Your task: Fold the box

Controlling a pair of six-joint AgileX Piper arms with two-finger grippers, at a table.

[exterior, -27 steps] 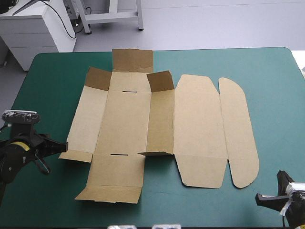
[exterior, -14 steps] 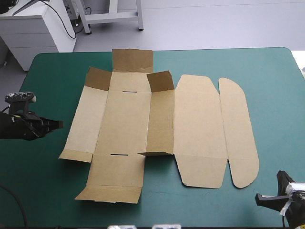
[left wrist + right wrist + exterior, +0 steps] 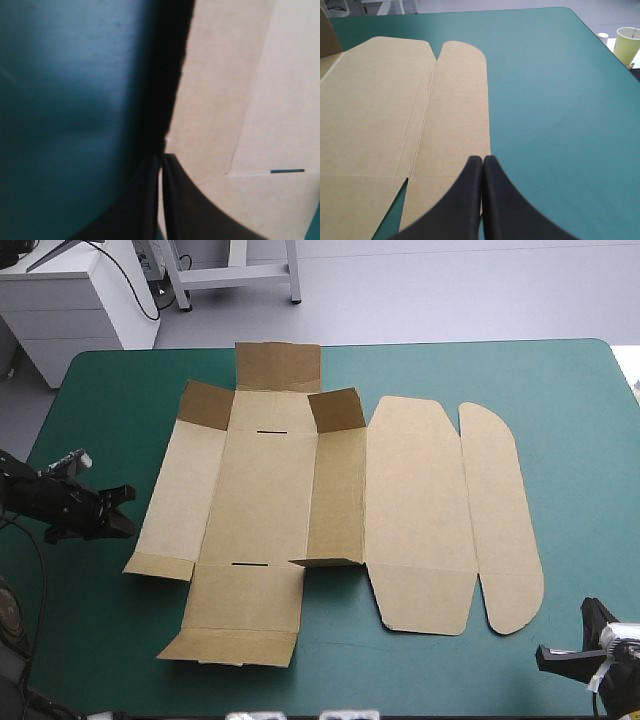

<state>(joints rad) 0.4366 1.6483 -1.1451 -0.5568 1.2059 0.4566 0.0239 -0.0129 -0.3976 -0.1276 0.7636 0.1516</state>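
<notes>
1 box (image 3: 300, 500), 2 grippers (image 3: 120, 508) (image 3: 548, 654), 1 cup (image 3: 627, 42)

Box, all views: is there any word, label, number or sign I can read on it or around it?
No text can be read in any view.
The box: plain brown board, no print; its only marks are cut slots.
The teal-green cover: no label or sign.
The pale cup past the table's edge: no print shows.

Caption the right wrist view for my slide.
Shut right tool facing the brown box, lid panels flat, on teal-green cover.
</notes>
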